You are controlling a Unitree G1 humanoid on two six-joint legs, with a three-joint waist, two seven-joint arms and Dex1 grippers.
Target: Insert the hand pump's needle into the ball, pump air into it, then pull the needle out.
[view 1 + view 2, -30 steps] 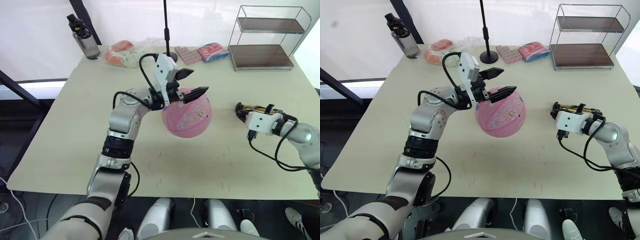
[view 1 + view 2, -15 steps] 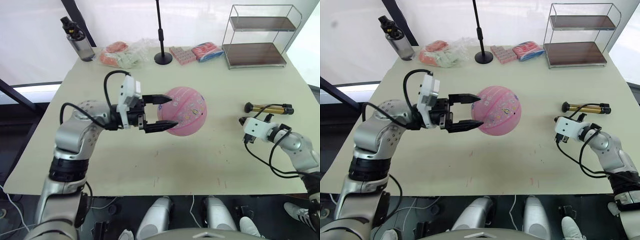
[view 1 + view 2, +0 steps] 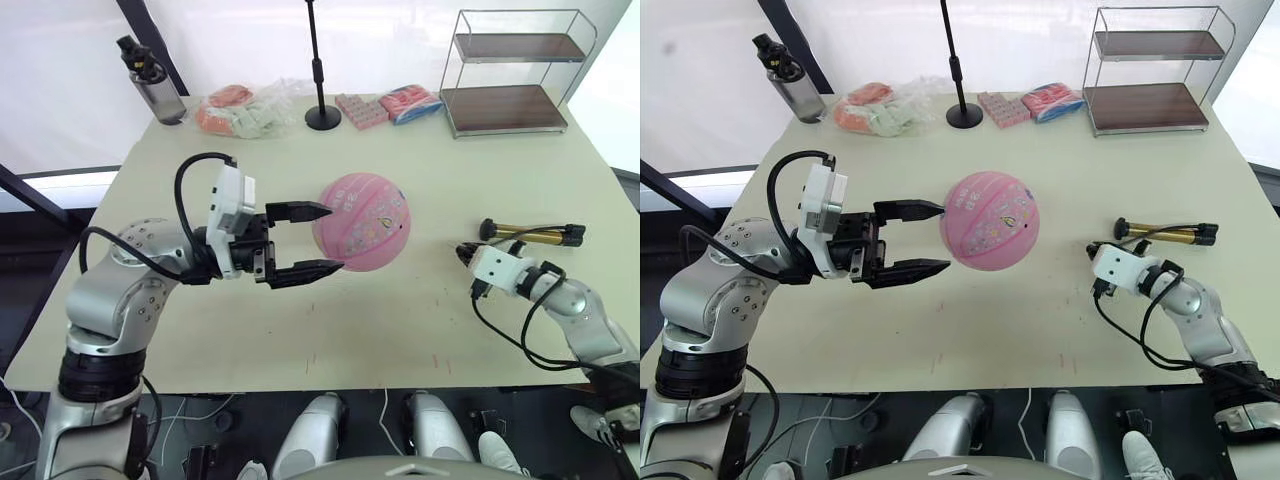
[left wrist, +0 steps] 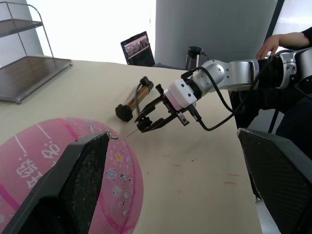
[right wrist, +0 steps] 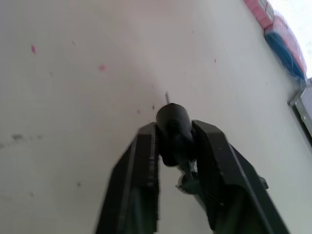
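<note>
The pink ball (image 3: pixel 362 222) rests mid-table. My left gripper (image 3: pixel 318 240) is open at its left side, one fingertip by the ball's upper edge and one by its lower edge. In the left wrist view the ball (image 4: pixel 58 170) lies at the left, behind the left one of the wide-apart fingers (image 4: pixel 78 180). My right gripper (image 3: pixel 466 254) hovers low to the ball's right, shut on the needle's black fitting (image 5: pixel 171 119). The thin needle (image 4: pixel 131 132) points at the ball, a short gap away. The gold hand pump (image 3: pixel 530 233) lies on the table behind the right gripper, its black hose running to the fitting.
A microphone stand (image 3: pixel 322 118), a dark bottle (image 3: pixel 150 85), bagged snacks (image 3: pixel 245 108) and pink-blue packets (image 3: pixel 405 103) line the table's back. A wire shelf (image 3: pixel 510 80) stands back right. A person's hand (image 4: pixel 278 41) and a laptop (image 4: pixel 136 48) lie beyond the table.
My left gripper has swung from over the ball to its left side and stays open. My right gripper has left the pump and moved towards the ball with the needle.
</note>
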